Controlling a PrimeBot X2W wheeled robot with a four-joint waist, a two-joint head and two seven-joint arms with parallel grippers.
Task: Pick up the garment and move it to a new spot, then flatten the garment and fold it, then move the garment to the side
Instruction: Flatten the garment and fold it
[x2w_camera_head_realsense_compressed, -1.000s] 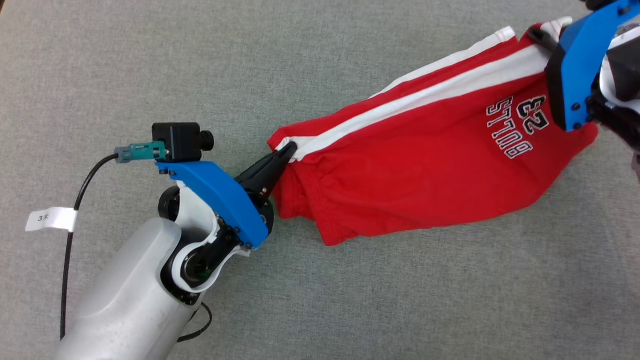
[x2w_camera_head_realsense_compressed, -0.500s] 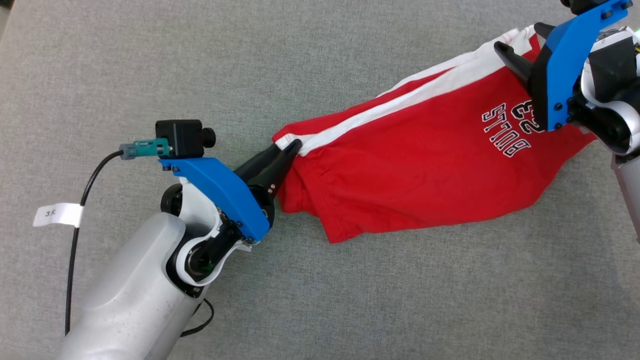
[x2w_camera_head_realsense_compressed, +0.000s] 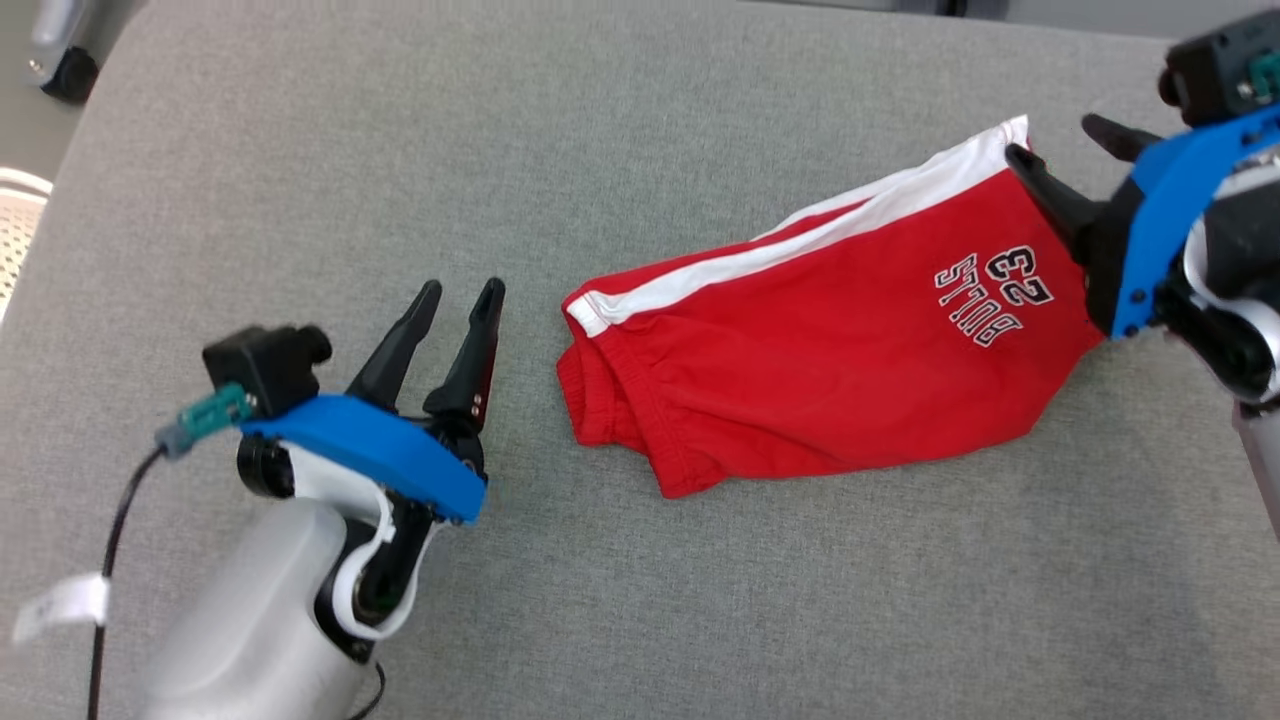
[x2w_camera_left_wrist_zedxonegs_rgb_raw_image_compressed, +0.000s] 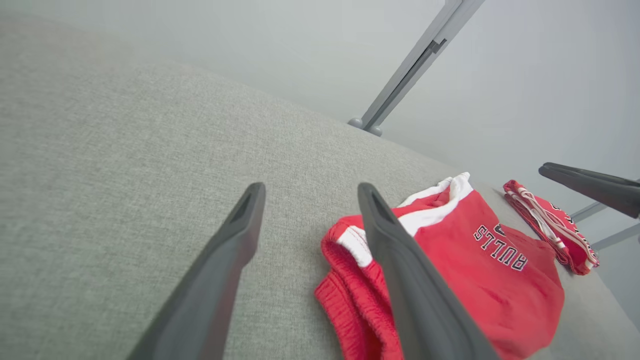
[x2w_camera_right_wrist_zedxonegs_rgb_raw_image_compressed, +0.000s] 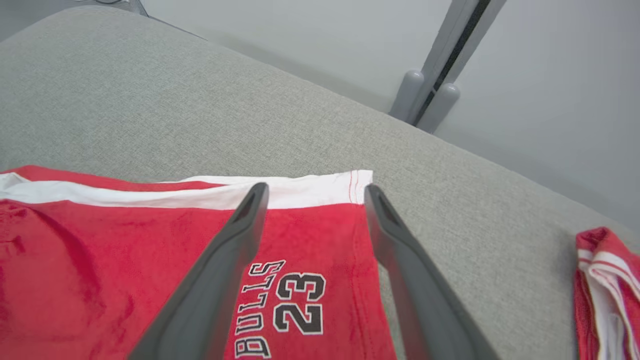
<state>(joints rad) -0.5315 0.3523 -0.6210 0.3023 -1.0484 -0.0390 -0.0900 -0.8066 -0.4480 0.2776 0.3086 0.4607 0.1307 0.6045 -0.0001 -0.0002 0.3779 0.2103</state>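
Closest to the robot, the left gripper (x2w_camera_head_realsense_compressed: 461, 290) hovers above the grey cushion (x2w_camera_head_realsense_compressed: 300, 150). Its two dark fingers are spread wide, there's nothing between them, and it's just beside the garment without touching it.

The garment (x2w_camera_head_realsense_compressed: 830, 370) is a pair of red shorts with a white side stripe (x2w_camera_head_realsense_compressed: 800, 240) and a "BULLS 23" print. It lies on the cushion right of the middle. It looks doubled over lengthwise, with the gathered waistband (x2w_camera_head_realsense_compressed: 600, 390) pointing at the left gripper and the hem (x2w_camera_right_wrist_zedxonegs_rgb_raw_image_compressed: 350, 235) at the far right.

At that hem end is the right gripper (x2w_camera_head_realsense_compressed: 1055, 140), also wide open and not holding anything. In its wrist view the fingers straddle the hem corner by the stripe. I can't tell if the tips actually rest on the cloth or hang just above it.

Further back, near the cushion's edge, there's a second red garment (x2w_camera_left_wrist_zedxonegs_rgb_raw_image_compressed: 550, 230) bundled up, with grey metal legs (x2w_camera_right_wrist_zedxonegs_rgb_raw_image_compressed: 425, 100) behind it.

My read is that we're in the flatten-and-fold part. The shorts are down at their spot and mostly flat, but the waistband end is still rumpled.

The next move probably calls for each gripper to pinch a corner of one short end, catching every layer and not just the top one. Then they carry that end over to meet the other. I'd smooth the bunched waistband first, or the fold will come out lumpy.
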